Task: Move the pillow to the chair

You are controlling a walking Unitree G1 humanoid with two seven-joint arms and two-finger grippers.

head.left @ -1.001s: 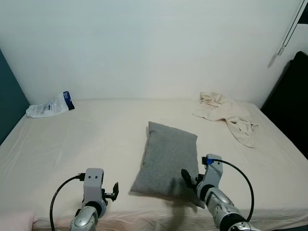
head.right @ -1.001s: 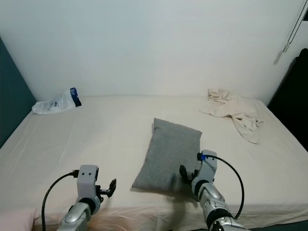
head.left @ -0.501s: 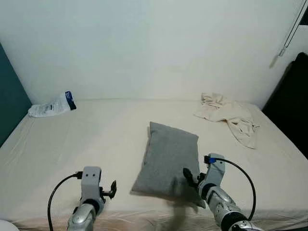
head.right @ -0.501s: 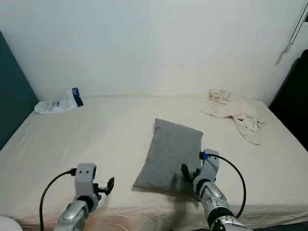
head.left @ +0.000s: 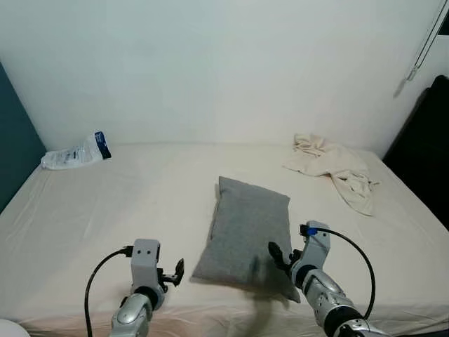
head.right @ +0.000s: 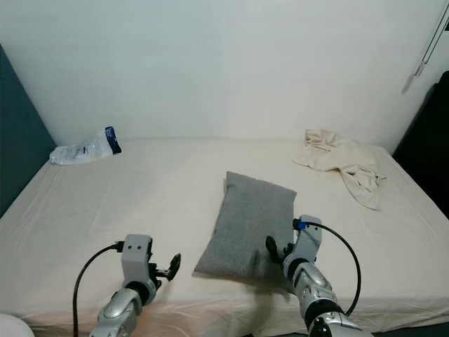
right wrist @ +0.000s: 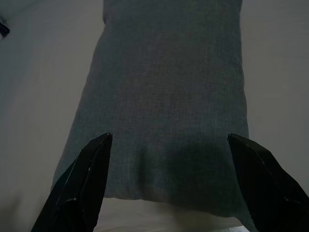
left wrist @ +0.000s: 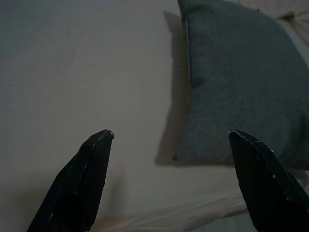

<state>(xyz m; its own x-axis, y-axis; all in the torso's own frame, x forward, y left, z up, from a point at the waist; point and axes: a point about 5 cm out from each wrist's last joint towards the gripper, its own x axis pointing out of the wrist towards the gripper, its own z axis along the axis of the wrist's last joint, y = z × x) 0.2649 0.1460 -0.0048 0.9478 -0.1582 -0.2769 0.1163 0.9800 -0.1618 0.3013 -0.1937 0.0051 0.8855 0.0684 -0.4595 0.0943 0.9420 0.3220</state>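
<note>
Both grippers, left (head.left: 174, 270) and right (head.left: 275, 256), hovered spread wide at the grey pillow's (head.left: 245, 228) near end, apparently to flank it

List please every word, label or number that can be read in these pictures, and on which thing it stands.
None can be read.
Plastic package at the far left of the bed: its blue end may carry print, too small and blurred to read.
Grey pillow: no text.
</note>
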